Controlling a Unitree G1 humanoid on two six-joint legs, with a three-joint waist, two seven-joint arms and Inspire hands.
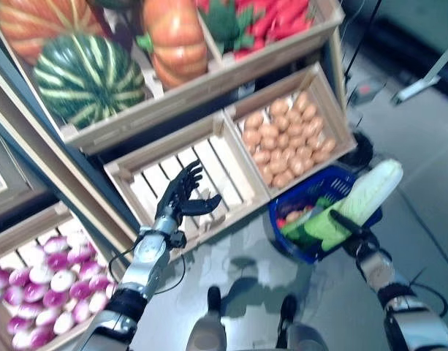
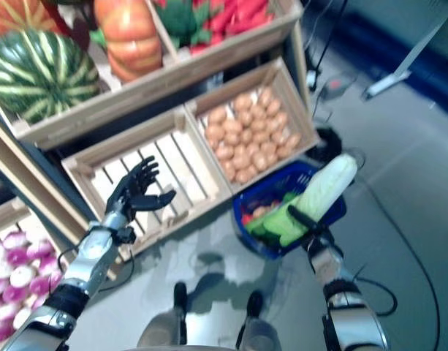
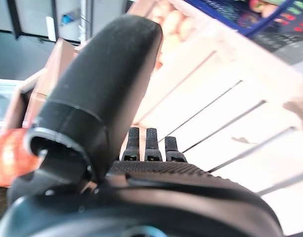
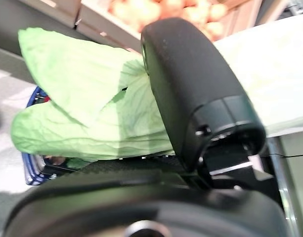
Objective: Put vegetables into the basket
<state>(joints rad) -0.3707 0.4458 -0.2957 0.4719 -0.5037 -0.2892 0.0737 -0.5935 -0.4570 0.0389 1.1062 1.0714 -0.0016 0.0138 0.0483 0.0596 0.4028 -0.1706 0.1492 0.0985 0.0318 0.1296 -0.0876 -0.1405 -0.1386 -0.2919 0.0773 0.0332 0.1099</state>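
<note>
The right hand (image 1: 353,232) is closed around one long cabbage (image 1: 355,205) — its thumb lies across the green leaves, and its fingers sit under them. The cabbage is right over the blue basket (image 1: 285,207), touching or almost touching its far rim, so the right hand is the one close to the basket. The cabbage's long way runs from the leafy green end, low over the basket, up to the pale white end, which sticks out past the basket's rim on the side away from the shelves. I think the next move needs that high white end tipped down toward the basket before the hand lets go, or the cabbage could slide off over the rim. Inside the basket there are already a few small things, green and red, too mixed up to count. The left hand (image 1: 181,196) is well away from the basket, over one empty wooden crate (image 1: 136,179), with its fingers spread and holding nothing. Right beside the basket is one crate of potatoes (image 1: 286,137) — too many to count. Above that crate, on the upper shelf, sit one striped watermelon (image 1: 88,78) and two orange pumpkins (image 1: 176,36), with some red and green things next to them. Farthest from the basket, past the empty crate, is a box of purple-and-white turnips (image 1: 44,281).
</note>
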